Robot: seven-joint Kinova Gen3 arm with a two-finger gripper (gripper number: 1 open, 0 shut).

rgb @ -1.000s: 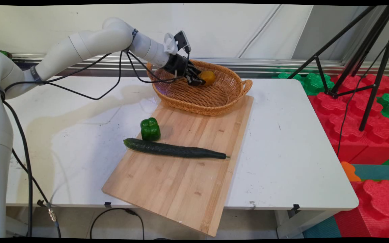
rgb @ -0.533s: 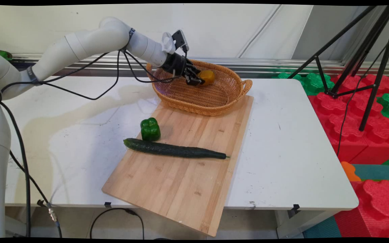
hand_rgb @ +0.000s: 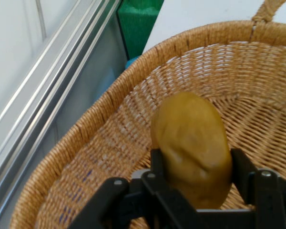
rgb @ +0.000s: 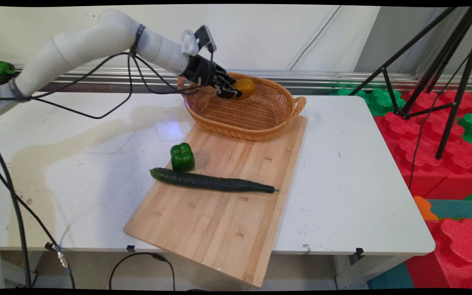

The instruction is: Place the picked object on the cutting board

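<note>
My gripper (rgb: pixel 232 88) (hand_rgb: pixel 194 167) is shut on a yellow-brown potato (rgb: pixel 243 87) (hand_rgb: pixel 192 145), which hangs clear of the floor of a wicker basket (rgb: pixel 260 123) (hand_rgb: pixel 100 133) at the table's far side. In the hand view the fingers (hand_rgb: pixel 157 164) press the potato's two sides, and the basket's weave lies behind and below it. A green bell pepper (rgb: pixel 182 157) and a long dark cucumber (rgb: pixel 213 182) lie on a wooden cutting board (rgb: pixel 219 225) in front of the basket.
The board runs from the basket to past the table's near edge. A black tripod (rgb: pixel 436 65) stands at the right over red and green foam blocks (rgb: pixel 436 135). A metal rail (hand_rgb: pixel 43 109) runs along the wall behind the basket.
The arm has risen and drawn back to the left, lifting the potato up from the basket's floor to about rim height. The pepper and cucumber have not moved.
</note>
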